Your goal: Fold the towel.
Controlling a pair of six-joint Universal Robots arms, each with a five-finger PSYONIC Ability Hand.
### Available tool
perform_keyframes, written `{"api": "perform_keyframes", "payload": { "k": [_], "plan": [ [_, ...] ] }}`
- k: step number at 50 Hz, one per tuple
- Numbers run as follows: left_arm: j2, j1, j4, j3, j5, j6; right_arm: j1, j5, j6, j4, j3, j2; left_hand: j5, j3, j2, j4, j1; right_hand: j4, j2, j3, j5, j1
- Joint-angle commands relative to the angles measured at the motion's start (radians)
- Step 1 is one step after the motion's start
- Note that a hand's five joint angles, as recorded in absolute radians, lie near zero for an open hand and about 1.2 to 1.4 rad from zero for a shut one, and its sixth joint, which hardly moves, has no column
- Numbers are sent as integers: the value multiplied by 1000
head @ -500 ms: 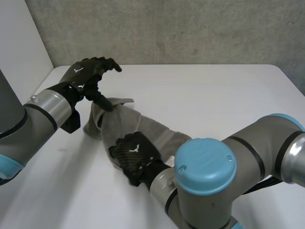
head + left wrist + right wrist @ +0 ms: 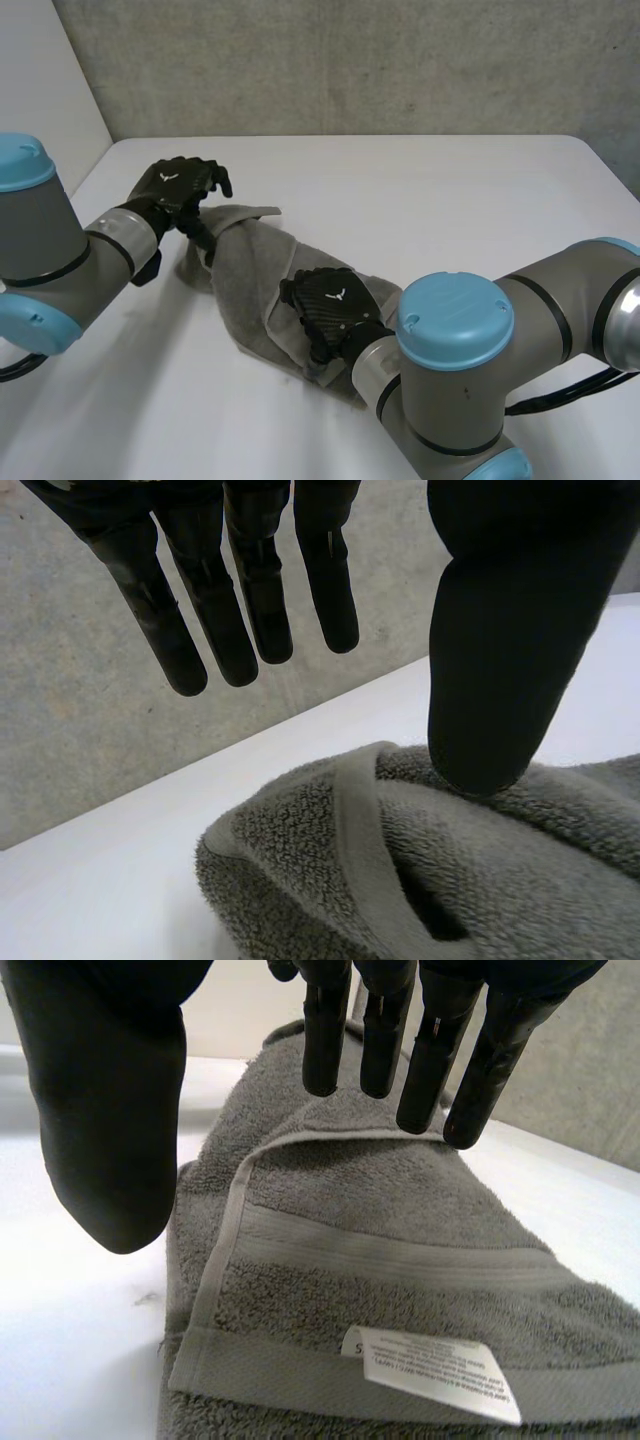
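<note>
Where the right hand (image 2: 332, 303) hangs, the towel (image 2: 245, 275) (grey) lies beneath.

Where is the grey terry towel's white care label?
In the right wrist view, the white care label sits on the hem of the grey terry towel, under the palm of the right robot hand.

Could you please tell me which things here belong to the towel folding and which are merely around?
For the job: towel, left hand, right hand, both open.
Merely around: white table, grey wall.
</note>
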Motion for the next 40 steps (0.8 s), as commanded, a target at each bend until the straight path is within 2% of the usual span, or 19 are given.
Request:
{"api": "perform_keyframes", "payload": {
  "k": [1, 10, 29, 32, 34, 35, 37, 38, 40],
  "plan": [
    [-104, -1, 29, 94, -45, 11, 11, 72, 63, 4, -17, 45, 75, 71, 71, 71, 70, -46, -54, -46, -13, -47],
    [-178, -4, 29, 145, -46, 93, 23, 134, 57, 3, -29, 84, 63, 60, 60, 60, 58, 7, -2, 7, 40, 5],
    [-220, -4, 29, 151, -35, 100, 24, 128, 58, 3, -52, 139, 99, 95, 95, 95, 94, 95, 87, 95, 128, 94],
    [-220, -4, 29, 145, -37, 102, 24, 126, 55, 1, -55, 139, 227, 223, 223, 223, 222, 210, 201, 210, 242, 208],
    [-220, -4, 29, 142, -40, 105, 24, 126, 52, 1, -59, 142, 309, 305, 305, 305, 304, 396, 388, 396, 429, 395],
    [-220, -4, 29, 142, -40, 105, 24, 126, 52, 1, -60, 142, 310, 306, 306, 306, 305, 397, 389, 398, 430, 396],
    [-215, -4, 26, 134, -45, 107, 23, 128, 51, 0, -66, 147, 462, 458, 458, 458, 457, 596, 588, 596, 629, 595],
    [-215, -4, 26, 134, -45, 107, 23, 128, 50, 0, -66, 147, 463, 459, 459, 459, 458, 597, 589, 597, 630, 596],
    [-209, -4, 22, 119, -45, 110, 17, 126, 49, 0, -78, 150, 510, 506, 506, 506, 505, 804, 796, 804, 837, 803]
  ]
}}
